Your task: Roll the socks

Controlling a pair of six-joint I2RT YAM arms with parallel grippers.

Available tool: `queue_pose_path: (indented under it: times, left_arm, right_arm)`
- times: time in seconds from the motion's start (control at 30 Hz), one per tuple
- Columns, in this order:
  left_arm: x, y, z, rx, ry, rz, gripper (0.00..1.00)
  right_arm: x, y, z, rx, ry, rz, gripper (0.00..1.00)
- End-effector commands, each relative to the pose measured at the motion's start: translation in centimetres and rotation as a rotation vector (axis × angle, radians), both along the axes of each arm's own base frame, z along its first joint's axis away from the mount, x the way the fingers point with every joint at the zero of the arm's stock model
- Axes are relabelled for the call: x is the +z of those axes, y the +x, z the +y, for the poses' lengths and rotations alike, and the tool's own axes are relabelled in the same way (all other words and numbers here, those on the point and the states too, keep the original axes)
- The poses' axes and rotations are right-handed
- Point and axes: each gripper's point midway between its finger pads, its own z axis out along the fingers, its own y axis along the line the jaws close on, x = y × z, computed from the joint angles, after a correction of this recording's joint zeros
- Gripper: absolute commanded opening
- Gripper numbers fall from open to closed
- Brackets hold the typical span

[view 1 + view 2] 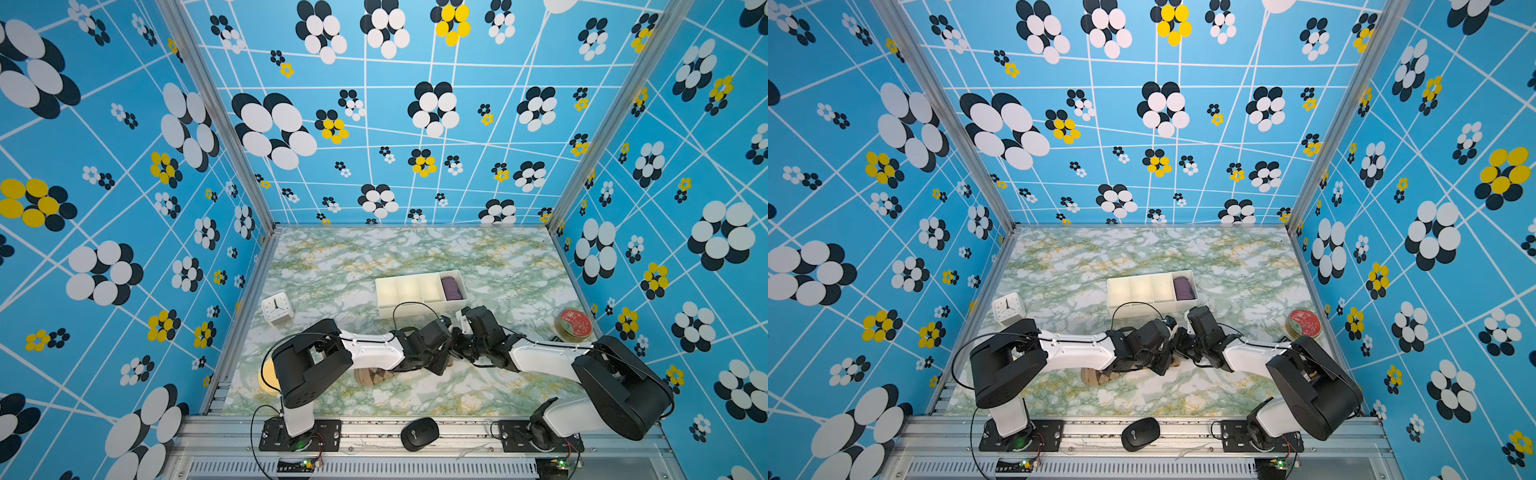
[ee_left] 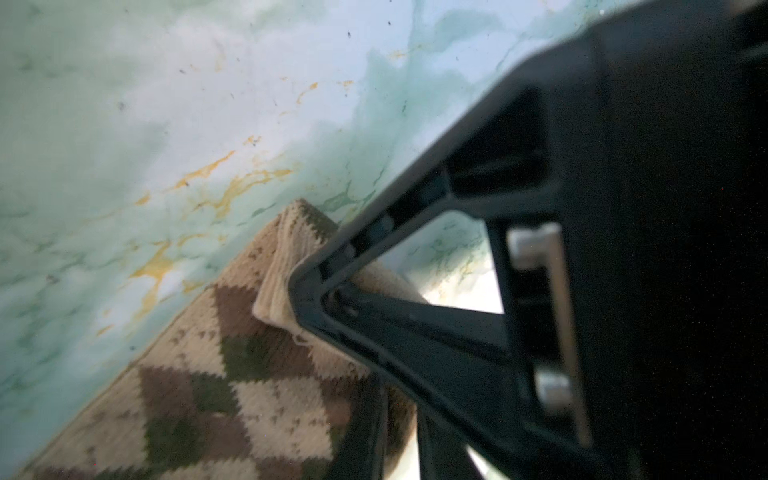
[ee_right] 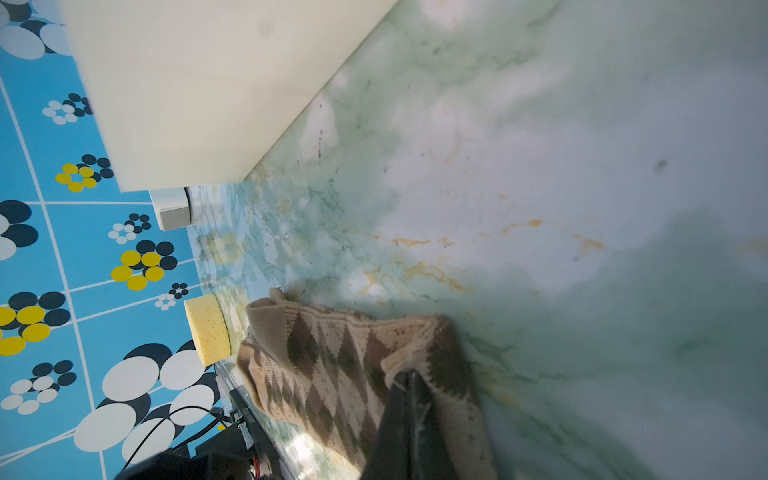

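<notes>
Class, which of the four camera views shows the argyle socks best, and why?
The right wrist view: the socks show most of their length, one edge pinched by the right gripper. The left wrist view shows just one end, at the left gripper. In both top views only a small patch shows under the left arm.

I read the socks [image 2: 232,386] as coarse knit cloth; the counter [image 2: 166,124], smooth, faintly glossy marble print; the tray [image 3: 187,83], matt cream plastic; the sponge [image 3: 208,332], rough, porous foam.

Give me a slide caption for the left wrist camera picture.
Close-up: right gripper pinches a folded edge of the argyle socks on the marbled table.
</notes>
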Motion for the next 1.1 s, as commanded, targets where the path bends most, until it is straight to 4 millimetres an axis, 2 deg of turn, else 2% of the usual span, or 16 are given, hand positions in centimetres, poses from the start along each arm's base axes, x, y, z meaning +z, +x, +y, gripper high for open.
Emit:
queue_pose_path:
  times: [0.0, 0.07, 0.3, 0.5, 0.6, 0.77, 0.93, 1.07]
  left_arm:
    - [-2.8, -0.2, 1.7, 0.041, 0.06, 0.066, 0.18]
    - [-2.6, -0.5, 1.8, 0.037, 0.044, 0.084, 0.18]
    - [0.1, -0.6, 1.8, 0.03, -0.071, 0.129, 0.18]
    - [3.1, -0.1, 1.8, 0.02, -0.125, 0.092, 0.18]
    - [3.9, 0.4, 1.9, 0.026, -0.139, 0.082, 0.18]
    - [3.0, 1.0, 2.6, 0.049, -0.115, 0.087, 0.18]
    - [2.9, 1.6, 2.2, 0.064, -0.136, 0.073, 0.17]
    - [2.7, 2.1, 1.3, 0.062, -0.146, 0.072, 0.17]
  right_arm:
    - [-1.9, -2.4, -0.9, 0.047, -0.071, 0.063, 0.05]
    - [-1.8, -2.3, -0.9, 0.049, -0.07, 0.061, 0.06]
    - [-1.1, -2.0, -0.8, 0.064, -0.08, 0.04, 0.08]
    - [-0.4, -1.8, -0.9, 0.068, -0.089, 0.021, 0.11]
    - [0.0, -1.7, -0.9, 0.071, -0.092, 0.008, 0.12]
    - [0.6, -1.6, -1.0, 0.075, -0.093, -0.012, 0.13]
    - [1.1, -1.5, -1.1, 0.074, -0.094, -0.028, 0.13]
    - [1.0, -1.6, -1.2, 0.07, -0.099, -0.026, 0.07]
